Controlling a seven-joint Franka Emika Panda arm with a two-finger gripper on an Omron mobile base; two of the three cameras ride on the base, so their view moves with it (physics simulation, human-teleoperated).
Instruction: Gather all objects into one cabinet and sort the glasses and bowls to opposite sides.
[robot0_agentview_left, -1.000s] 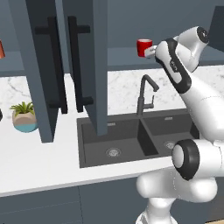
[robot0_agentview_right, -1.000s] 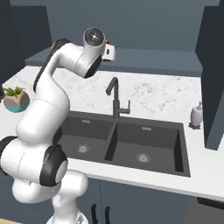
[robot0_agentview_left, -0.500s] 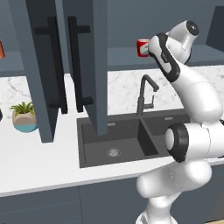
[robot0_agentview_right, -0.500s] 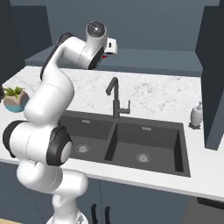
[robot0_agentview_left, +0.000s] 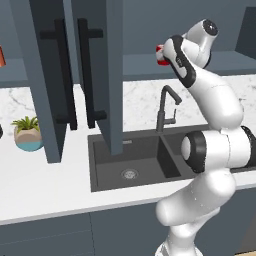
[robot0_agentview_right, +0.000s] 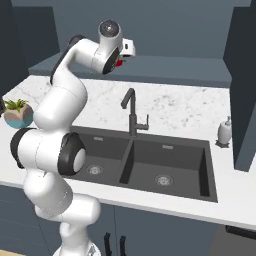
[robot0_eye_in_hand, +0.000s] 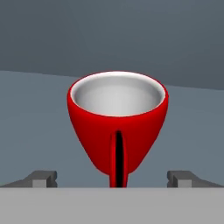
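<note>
I see the red cup (robot0_eye_in_hand: 117, 127) upright on the grey ledge (robot0_agentview_left: 140, 62) above the sink (robot0_agentview_right: 150, 165), directly ahead of my gripper (robot0_eye_in_hand: 112, 177). Its fingers (robot0_eye_in_hand: 41, 178) stand wide apart either side of the cup's base, not touching.

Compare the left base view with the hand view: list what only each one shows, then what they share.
Left base view alone: the open cabinet doors with black bar handles, the potted plant, the faucet and the sink.
Hand view alone: the red cup's white inside, the dark mark down its side, and the open gripper with a fingertip on either side.
Both: the red cup standing upright.
</note>
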